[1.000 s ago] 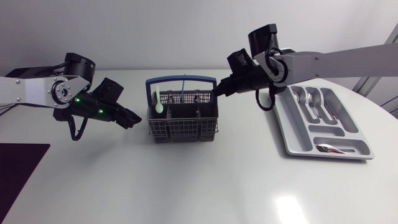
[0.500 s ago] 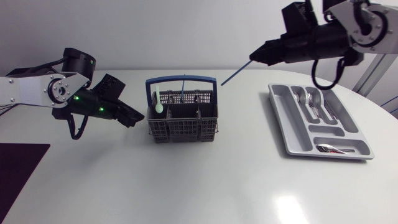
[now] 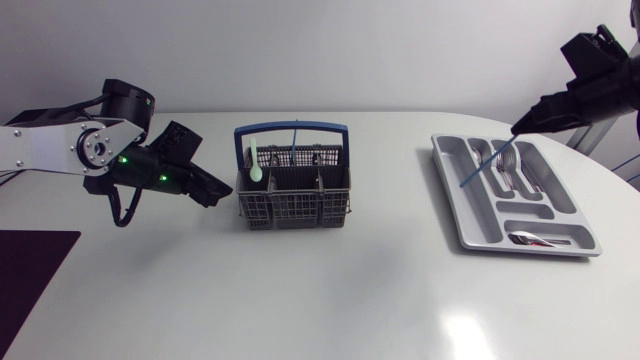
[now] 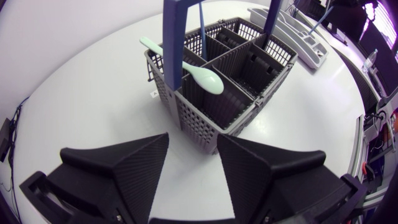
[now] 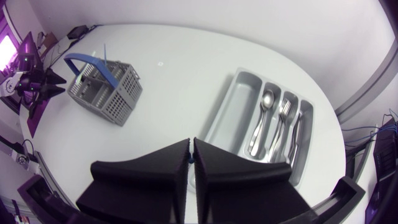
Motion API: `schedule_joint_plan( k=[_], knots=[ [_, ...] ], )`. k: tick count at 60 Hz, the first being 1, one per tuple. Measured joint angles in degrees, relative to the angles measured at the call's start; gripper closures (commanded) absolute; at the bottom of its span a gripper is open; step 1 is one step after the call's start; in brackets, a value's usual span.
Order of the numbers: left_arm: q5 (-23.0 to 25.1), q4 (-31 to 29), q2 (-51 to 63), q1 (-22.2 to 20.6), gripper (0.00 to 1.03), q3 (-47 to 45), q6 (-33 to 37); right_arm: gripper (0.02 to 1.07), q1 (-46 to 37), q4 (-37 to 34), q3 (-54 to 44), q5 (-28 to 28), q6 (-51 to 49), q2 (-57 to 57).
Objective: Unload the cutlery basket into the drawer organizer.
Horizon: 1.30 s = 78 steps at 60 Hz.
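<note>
Over the drawer organizer (image 3: 478, 215) at the right, grips a thin blue utensil (image 3: 487, 160) by its upper end with the right end effector (image 3: 520, 128), fingers pressed tight on it. Seems light, stiff and slick, perhaps plastic; too slender to name its kind. Likely to pivot in so small a pinch. Left of the cutlery basket (image 3: 295, 190), waits with the left end effector (image 3: 208, 190) spread open, empty. Leaves a green spoon (image 3: 256, 168) and a second blue piece (image 3: 294, 140) standing in the basket.
</note>
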Motion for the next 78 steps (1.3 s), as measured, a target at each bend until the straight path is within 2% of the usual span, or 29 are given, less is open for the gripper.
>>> schedule_joint_plan(
  k=[21, 36, 45, 53, 64, 66, 68, 71, 72, 75, 78],
  knots=[
    [0.0, 0.0, -1.8, -0.6, 0.47, -0.9, 0.0, 1.01, -2.6, -5.3, 0.5, 5.8, -6.1, 9.1],
    [0.0, 0.0, -2.1, -0.6, 0.47, -2.1, 0.0, 1.00, -1.2, -6.5, 9.7, 5.6, -5.3, 21.6],
    [0.0, 0.0, -2.2, -0.6, 0.47, -2.1, 0.0, 1.00, -0.7, -3.7, 16.3, 4.8, -1.9, 28.4],
    [0.0, 0.0, -2.3, -0.6, 0.47, -2.4, 0.0, 1.00, -0.5, 3.2, 22.1, 4.6, 2.3, 37.2],
    [0.0, 0.0, -2.3, -0.6, 0.47, -2.6, 0.0, 0.96, 0.1, 8.6, 25.8, 4.3, 6.8, 45.2],
    [0.0, 0.0, -2.3, -0.6, 0.47, -2.6, 0.0, 0.95, 0.3, 9.1, 26.6, 4.7, 7.4, 46.7],
    [0.0, 0.0, -2.3, -0.6, 0.47, -2.6, 0.0, 0.88, 0.5, 9.6, 27.0, 5.0, 7.6, 47.4],
    [0.0, 0.0, -2.3, -0.6, 0.47, -2.6, 0.0, 0.72, 0.7, 10.5, 27.4, 5.9, 8.2, 48.3],
    [0.0, 0.0, -2.3, -0.6, 0.47, -2.6, 0.0, 0.63, 0.8, 11.0, 27.5, 6.4, 8.2, 48.5],
    [0.0, 0.0, -2.3, -0.6, 0.47, -2.6, 0.0, 0.49, 0.8, 11.6, 27.5, 7.2, 8.3, 48.5],
    [0.0, 0.0, -2.3, -0.6, 0.47, -2.6, 0.0, 0.46, 0.9, 13.1, 26.9, 7.8, 8.4, 48.2]
  ],
)
